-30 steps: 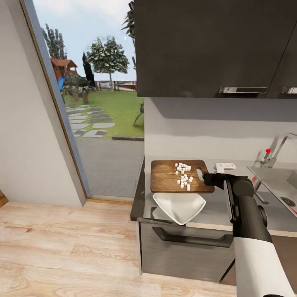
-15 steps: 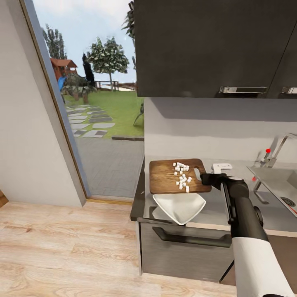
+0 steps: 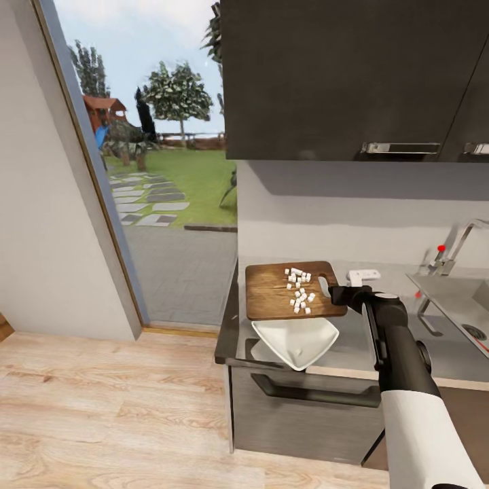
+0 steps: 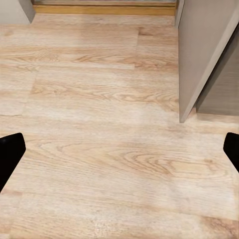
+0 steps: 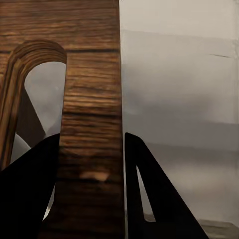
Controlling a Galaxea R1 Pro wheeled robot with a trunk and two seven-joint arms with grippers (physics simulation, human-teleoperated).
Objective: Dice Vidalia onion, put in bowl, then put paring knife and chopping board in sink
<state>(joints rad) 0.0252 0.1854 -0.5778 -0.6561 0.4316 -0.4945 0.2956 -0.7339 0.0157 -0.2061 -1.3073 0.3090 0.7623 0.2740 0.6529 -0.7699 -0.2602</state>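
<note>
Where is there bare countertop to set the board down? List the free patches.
Free: the grey countertop between the bowl and the sink, under the right arm. Crowded: the window-side end, where the chopping board, gripped at its handle end by the right claw, carries diced onion beside the bowl.

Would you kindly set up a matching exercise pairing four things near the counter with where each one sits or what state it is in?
Things:
1. dark brown wooden chopping board
2. glossy white squarish bowl
3. small white onion cubes
4. right gripper

Places or states:
A. scattered on the board's top
B. clamped on the board's edge beside the slot-shaped handle hole
C. on the matte grey countertop at its front edge, partly under the board
D. lifted above the bowl, held at its handle end

Pairs: 1-D, 2-C, 3-A, 4-B
</note>
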